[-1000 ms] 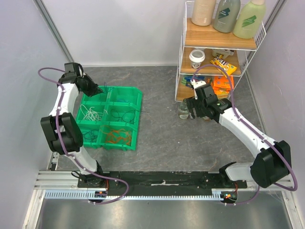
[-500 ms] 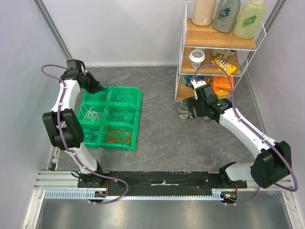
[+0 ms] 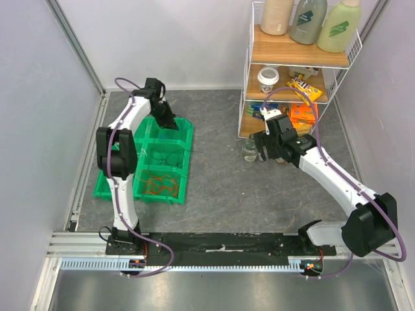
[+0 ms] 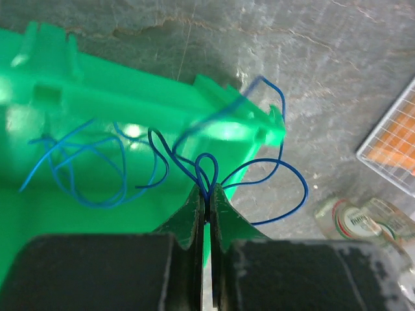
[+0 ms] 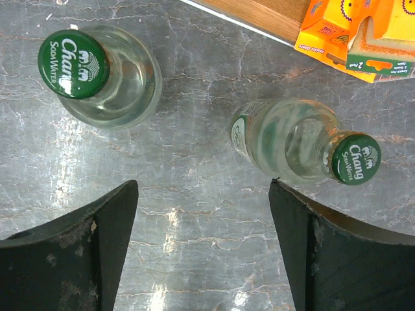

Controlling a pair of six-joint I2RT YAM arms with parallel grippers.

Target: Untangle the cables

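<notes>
Left gripper (image 4: 207,197) pinching blue cables (image 4: 288,181) tight between closed fingers, dangling them over the green bin's (image 4: 65,84) 1 o'clock corner, right gripper (image 5: 201,240) hovering with jaws wide apart, two bottles (image 5: 97,71) standing at its 11 and 1 o'clock

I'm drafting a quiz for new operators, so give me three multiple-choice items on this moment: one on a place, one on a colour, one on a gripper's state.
1. Where is the left gripper?
A) at the green tray's far corner
B) over the wire shelf
C) at the table's near edge

2. What colour is the cable it pinches?
A) red
B) blue
C) white

3. How is the right gripper?
A) shut on a bottle
B) open above two bottles
C) shut on a cable

Answers:
1 A, the tray's rim shows just beyond it.
2 B, blue loops leave the closed jaws.
3 B, its jaws stand wide apart, touching neither bottle.
</notes>
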